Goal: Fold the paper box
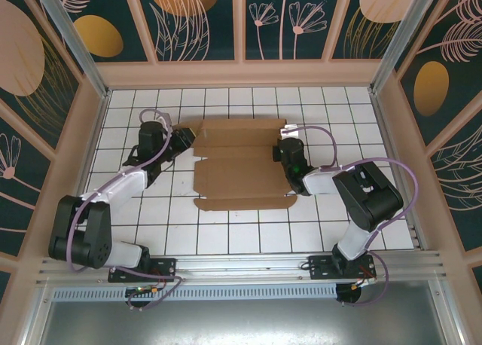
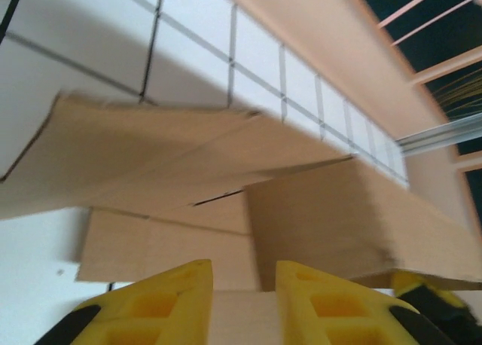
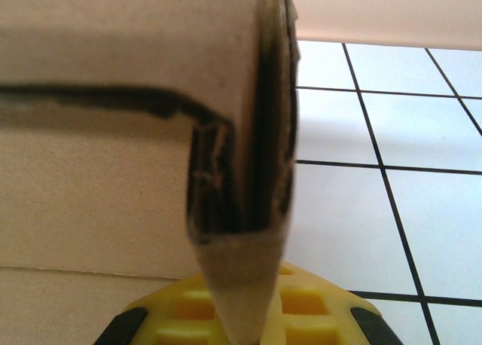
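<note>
The paper box (image 1: pixel 239 168) sits partly folded mid-desk (image 1: pixel 226 232) with its back wall standing up. I'd say the side flaps are the step now: lift both evenly and bend right on the crease, no yanking or the sheet slides. The left end effector (image 2: pixel 243 292) looks partly open near the left flap's edge. The right end effector (image 1: pixel 280 151) is clamped tight on the right flap.

Close view from the right tool (image 3: pixel 241 319), seen at the bottom edge. Its yellow fingers (image 3: pixel 324 311) are closed on a thin upright flap of the brown paper box (image 3: pixel 113 179), viewed edge-on, its layered edge dark and blurred. A wider cardboard panel spreads across the left. To the right lies a white tabletop (image 3: pixel 422 111) with black grid lines, a pale tan wall (image 3: pixel 376 13) beyond.
</note>
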Controlling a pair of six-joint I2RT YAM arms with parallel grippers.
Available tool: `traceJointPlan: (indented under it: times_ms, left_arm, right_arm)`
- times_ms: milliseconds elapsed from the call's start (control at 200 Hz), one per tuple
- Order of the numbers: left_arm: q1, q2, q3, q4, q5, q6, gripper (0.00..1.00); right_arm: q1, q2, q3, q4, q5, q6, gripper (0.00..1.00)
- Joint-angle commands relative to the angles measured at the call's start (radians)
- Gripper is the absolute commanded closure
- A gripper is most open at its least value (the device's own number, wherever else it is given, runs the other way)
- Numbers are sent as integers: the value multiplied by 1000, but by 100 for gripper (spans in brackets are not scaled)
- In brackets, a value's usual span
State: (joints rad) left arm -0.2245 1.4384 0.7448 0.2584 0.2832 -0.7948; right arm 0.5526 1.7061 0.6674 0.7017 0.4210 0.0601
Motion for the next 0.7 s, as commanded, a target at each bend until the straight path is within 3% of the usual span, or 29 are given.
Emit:
traceJointPlan:
  times_ms: [0,210,425,696]
  left_arm:
    - [1,75,-1,-56,-28,47,73]
    - [-1,216,52,-22,-19,31,77]
    - [-1,333,103,-62,-76,62,59]
    - [-9,371,103,-105,-199,63,52]
  right_arm:
    - [1,0,-3,-103,-26,30,100]
    - [0,1,4,-115,-38,29,100]
    - [0,-6,12,-123,-44,23,100]
    - [0,-11,17,-128,-39,18,100]
